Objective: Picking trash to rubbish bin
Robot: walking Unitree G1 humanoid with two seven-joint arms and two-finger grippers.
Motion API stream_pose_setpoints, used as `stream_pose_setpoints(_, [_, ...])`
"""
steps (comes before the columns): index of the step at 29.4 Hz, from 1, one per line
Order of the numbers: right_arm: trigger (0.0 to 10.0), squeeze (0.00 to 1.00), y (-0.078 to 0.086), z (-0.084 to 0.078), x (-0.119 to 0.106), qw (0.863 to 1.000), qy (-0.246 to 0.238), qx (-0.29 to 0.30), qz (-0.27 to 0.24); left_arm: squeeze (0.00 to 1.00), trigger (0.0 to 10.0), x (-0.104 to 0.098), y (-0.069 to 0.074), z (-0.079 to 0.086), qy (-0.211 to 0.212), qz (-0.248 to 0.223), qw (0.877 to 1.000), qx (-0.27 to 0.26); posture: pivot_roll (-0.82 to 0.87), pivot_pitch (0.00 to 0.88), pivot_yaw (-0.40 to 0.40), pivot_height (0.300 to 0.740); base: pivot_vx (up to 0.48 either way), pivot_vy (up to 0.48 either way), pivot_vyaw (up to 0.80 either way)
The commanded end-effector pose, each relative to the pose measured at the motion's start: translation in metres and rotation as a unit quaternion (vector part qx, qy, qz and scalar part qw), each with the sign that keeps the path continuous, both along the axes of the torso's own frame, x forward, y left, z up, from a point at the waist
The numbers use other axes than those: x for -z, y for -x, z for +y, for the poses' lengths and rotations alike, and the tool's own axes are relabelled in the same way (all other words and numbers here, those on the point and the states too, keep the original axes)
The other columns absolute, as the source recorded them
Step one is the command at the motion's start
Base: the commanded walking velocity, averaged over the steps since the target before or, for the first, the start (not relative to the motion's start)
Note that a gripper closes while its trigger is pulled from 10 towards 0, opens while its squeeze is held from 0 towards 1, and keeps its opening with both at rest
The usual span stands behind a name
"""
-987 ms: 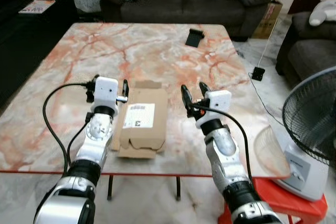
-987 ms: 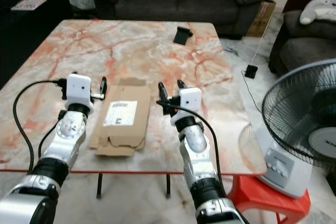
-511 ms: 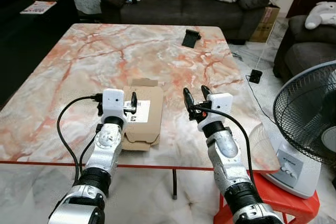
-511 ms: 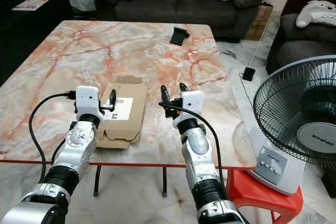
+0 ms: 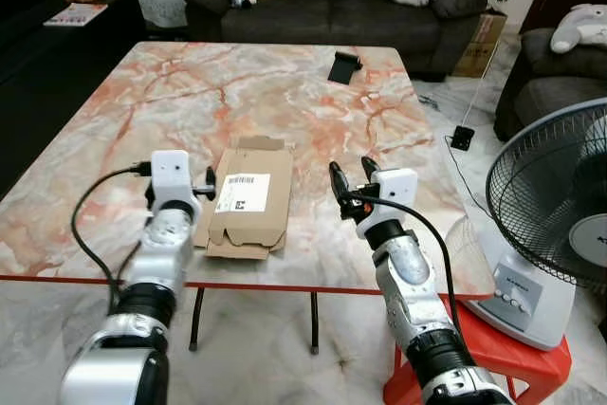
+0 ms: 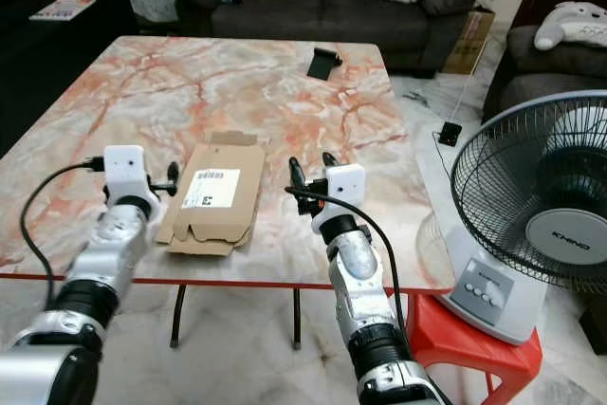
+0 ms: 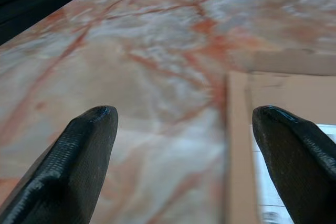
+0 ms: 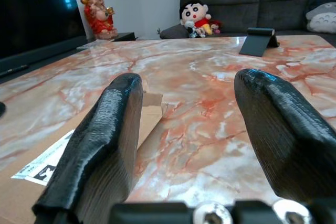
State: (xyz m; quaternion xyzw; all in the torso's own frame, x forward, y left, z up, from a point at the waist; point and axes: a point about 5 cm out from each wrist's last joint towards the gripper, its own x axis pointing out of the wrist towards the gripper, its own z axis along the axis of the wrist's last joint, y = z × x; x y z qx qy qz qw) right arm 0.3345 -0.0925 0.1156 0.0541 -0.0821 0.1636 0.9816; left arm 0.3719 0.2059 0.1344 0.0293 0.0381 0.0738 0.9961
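Flattened cardboard box (image 5: 248,198) with a white barcode label (image 5: 242,193) lies on the marble counter (image 5: 285,92) between the two sets of jaws, near the counter's front edge. The left gripper (image 5: 205,183) sits just beside the box's left edge, jaws spread, one finger (image 7: 294,156) above the cardboard. The right gripper (image 5: 351,175) is a little apart from the box's right side, jaws spread wide, holding nothing. A black phone stand (image 5: 344,66) rests far ahead of the right jaws.

Marble tabletop (image 5: 142,111) with a black phone stand (image 5: 343,66), dark sofa (image 5: 322,2) behind, fan (image 5: 560,206) off right.
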Motion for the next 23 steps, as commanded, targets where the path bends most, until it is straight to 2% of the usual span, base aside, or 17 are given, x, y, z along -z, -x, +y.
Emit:
stream_pose_setpoints(1, [10.0,0.00,0.000,0.003,0.001,1.000,0.006,-0.008,0.006,0.00,10.0,0.002,-0.002,-0.002,0.002,0.017,1.000,0.007,-0.03,0.068,-0.026,0.740,0.000,0.000,0.00])
stream_pose_setpoints(4, [10.0,0.00,0.000,0.003,0.002,1.000,0.008,-0.011,0.008,0.00,10.0,0.012,0.000,-0.002,0.024,0.061,0.997,0.028,-0.03,0.072,-0.026,0.740,0.000,0.000,0.00])
stream_pose_setpoints(5, [10.0,0.00,0.000,0.003,0.002,1.000,0.008,-0.011,0.008,0.00,10.0,0.012,0.000,-0.002,0.024,0.061,0.997,0.028,-0.03,0.072,-0.026,0.740,0.000,0.000,0.00])
stream_pose_setpoints(7, [10.0,0.00,0.001,0.004,0.003,1.000,0.009,-0.014,0.009,0.00,10.0,0.018,0.002,-0.004,0.055,0.079,0.995,0.033,-0.03,0.073,-0.026,0.740,0.000,0.000,0.00])
stream_pose_setpoints(8, [10.0,0.00,0.001,0.004,0.003,1.000,0.009,-0.014,0.009,0.00,10.0,0.018,0.002,-0.004,0.055,0.079,0.995,0.033,-0.03,0.073,-0.026,0.740,0.000,0.000,0.00])
stream_pose_setpoints(9, [10.0,0.00,0.001,0.005,0.005,1.000,0.011,-0.017,0.013,0.00,10.0,0.021,0.003,-0.007,0.081,0.084,0.992,0.041,-0.03,0.074,-0.029,0.740,0.000,0.000,0.00])
stream_pose_setpoints(11, [10.0,0.00,0.002,0.005,0.007,1.000,0.015,-0.021,0.018,0.00,10.0,0.021,0.003,-0.009,0.093,0.084,0.991,0.050,-0.03,0.074,-0.029,0.740,0.000,0.000,0.00])
stream_pose_setpoints(14, [10.0,0.00,0.003,0.006,0.009,0.999,0.019,-0.024,0.022,0.00,10.0,0.020,0.003,-0.011,0.099,0.086,0.990,0.058,-0.03,0.072,-0.030,0.740,0.000,0.000,0.00])
stream_pose_setpoints(19, [10.0,0.00,0.003,0.008,0.026,0.995,0.079,-0.012,0.060,0.00,10.0,0.016,0.002,-0.021,0.098,0.082,0.987,0.093,-0.03,0.065,-0.027,0.740,0.000,0.000,0.00])
stream_pose_setpoints(21, [10.0,0.00,0.004,0.008,0.027,0.995,0.080,-0.014,0.063,0.00,10.0,0.015,0.003,-0.022,0.098,0.083,0.987,0.097,-0.03,0.065,-0.027,0.740,0.000,0.000,0.00])
stream_pose_setpoints(23, [10.0,0.00,0.004,0.009,0.033,0.992,0.104,-0.008,0.077,0.00,10.0,0.014,0.003,-0.024,0.094,0.083,0.986,0.105,-0.03,0.062,-0.025,0.740,0.000,0.000,0.00])
